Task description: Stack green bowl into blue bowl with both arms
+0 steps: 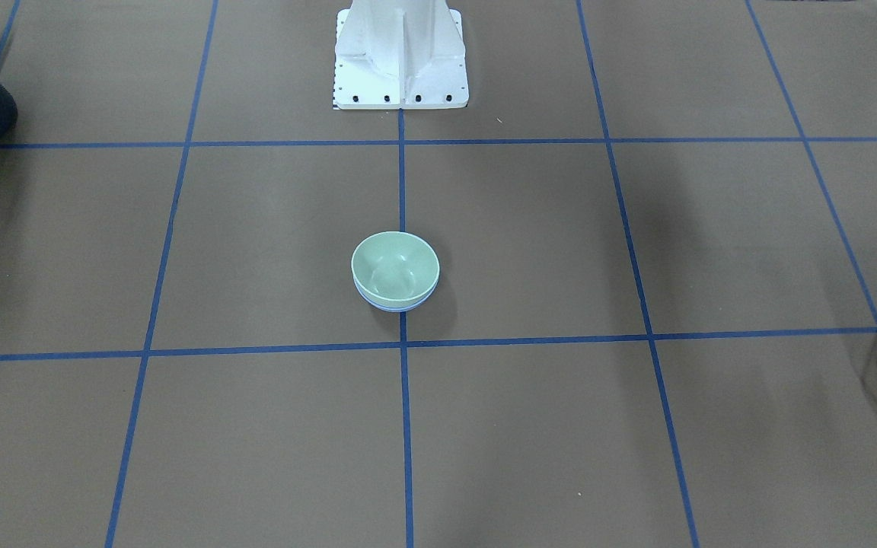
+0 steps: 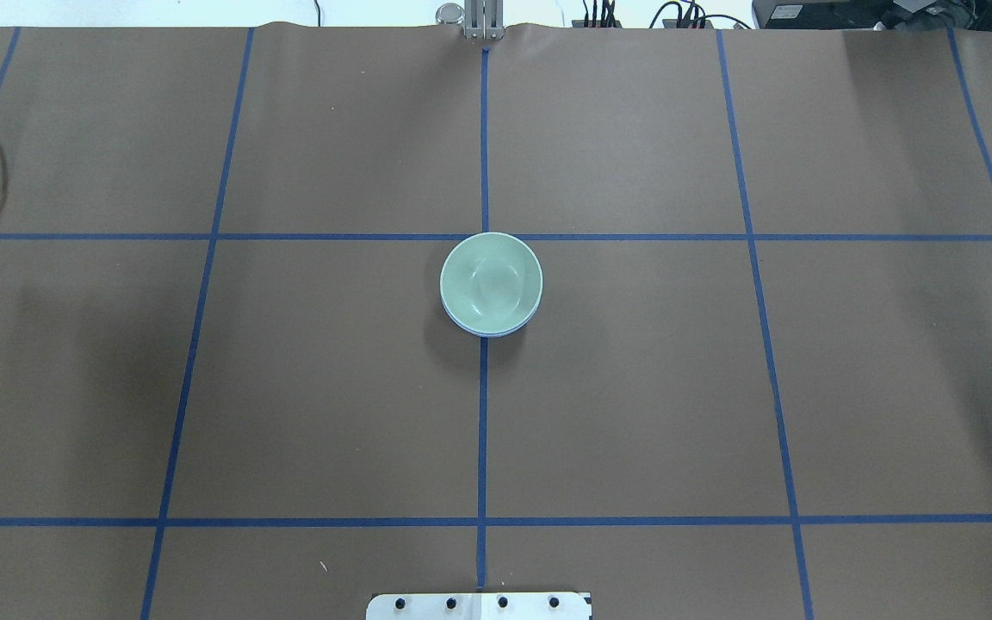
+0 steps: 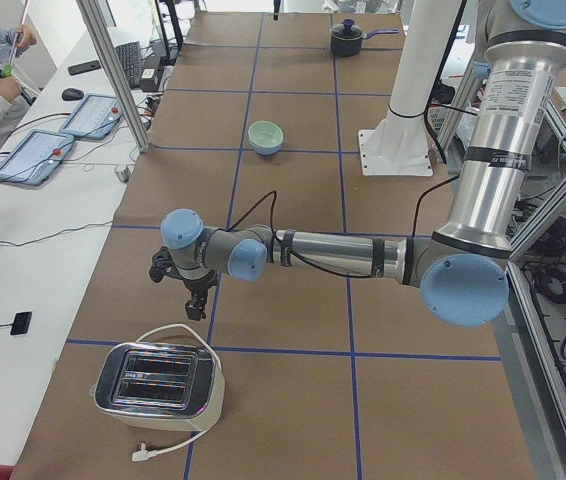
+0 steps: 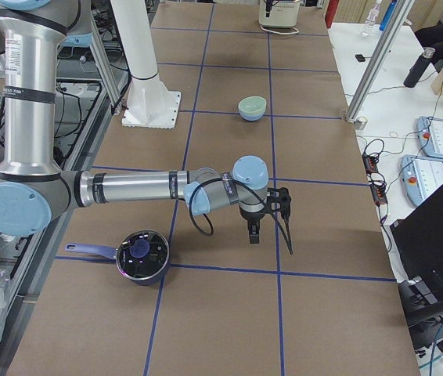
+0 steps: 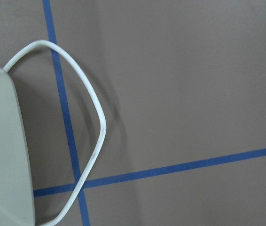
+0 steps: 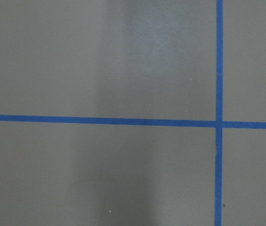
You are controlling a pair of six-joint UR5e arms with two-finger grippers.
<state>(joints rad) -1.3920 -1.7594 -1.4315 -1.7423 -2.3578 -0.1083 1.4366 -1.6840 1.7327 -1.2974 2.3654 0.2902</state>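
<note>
The green bowl [image 1: 395, 268] sits right inside the blue bowl [image 1: 397, 308], nested upright in the middle of the table [image 1: 256, 251]. It's a pale mint colour, smooth plastic, and the glossy inside is catching soft highlights. All that shows of the blue one is a thin periwinkle crescent poking out under the green rim, so they look like the same size. The pair sits on the centre tape line, just on the robot's side of a cross line, straight out from the white mounting post [image 1: 400, 53].

Neither arm is anywhere near the bowls. The left arm [image 3: 333, 252] reaches out low over its own end of the table, and the left gripper [image 3: 196, 305] hangs pointing down close to a toaster [image 3: 158, 385]. Nothing can be seen in it, but how far apart its fingers are can't be told from that side view. Its wrist camera only gets the toaster's pale edge and the white cord [image 5: 95, 108] looping across the tape.

The right arm [image 4: 127, 188] is the same story at the other end. The right gripper [image 4: 253, 233] points down near a lidded saucepan [image 4: 142, 256] with nothing visibly held, and there's no telling how wide it's open.
</note>
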